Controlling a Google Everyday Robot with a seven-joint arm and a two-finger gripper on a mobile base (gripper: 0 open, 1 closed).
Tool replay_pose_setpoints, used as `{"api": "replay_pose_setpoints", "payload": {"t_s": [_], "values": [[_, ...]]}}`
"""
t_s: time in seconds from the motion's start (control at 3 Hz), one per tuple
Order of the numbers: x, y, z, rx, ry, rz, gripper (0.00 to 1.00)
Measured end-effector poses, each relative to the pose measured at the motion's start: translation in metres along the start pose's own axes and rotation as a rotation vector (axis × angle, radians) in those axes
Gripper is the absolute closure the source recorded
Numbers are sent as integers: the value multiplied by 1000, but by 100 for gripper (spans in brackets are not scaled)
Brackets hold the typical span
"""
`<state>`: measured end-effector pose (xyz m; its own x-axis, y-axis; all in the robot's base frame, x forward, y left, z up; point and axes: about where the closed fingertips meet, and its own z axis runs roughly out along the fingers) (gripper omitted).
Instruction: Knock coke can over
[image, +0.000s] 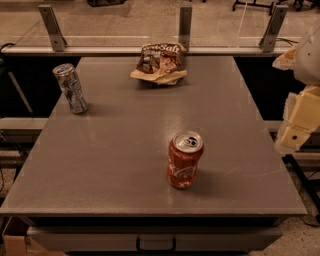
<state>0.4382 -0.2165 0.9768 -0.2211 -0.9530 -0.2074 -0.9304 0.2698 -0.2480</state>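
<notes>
The coke can (184, 160) is red with white script and a silver top with a pull tab. It stands upright on the grey table (115, 150), a little right of centre and near the front edge. My gripper (299, 125) shows as pale cream parts at the right edge of the view, beyond the table's right side. It is well to the right of the can, slightly farther back, and apart from it.
A silver-grey patterned can (71, 88) stands at the table's left edge towards the back. A brown chip bag (160, 63) lies at the back centre. A glass railing with metal posts (185, 27) runs behind the table.
</notes>
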Motion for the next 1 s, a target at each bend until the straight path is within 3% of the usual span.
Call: {"api": "replay_pose_setpoints", "payload": {"t_s": [0.67, 1.0], "values": [[1, -1, 6, -13, -27, 5, 0], [-4, 14, 32, -73, -122, 1, 0]]}}
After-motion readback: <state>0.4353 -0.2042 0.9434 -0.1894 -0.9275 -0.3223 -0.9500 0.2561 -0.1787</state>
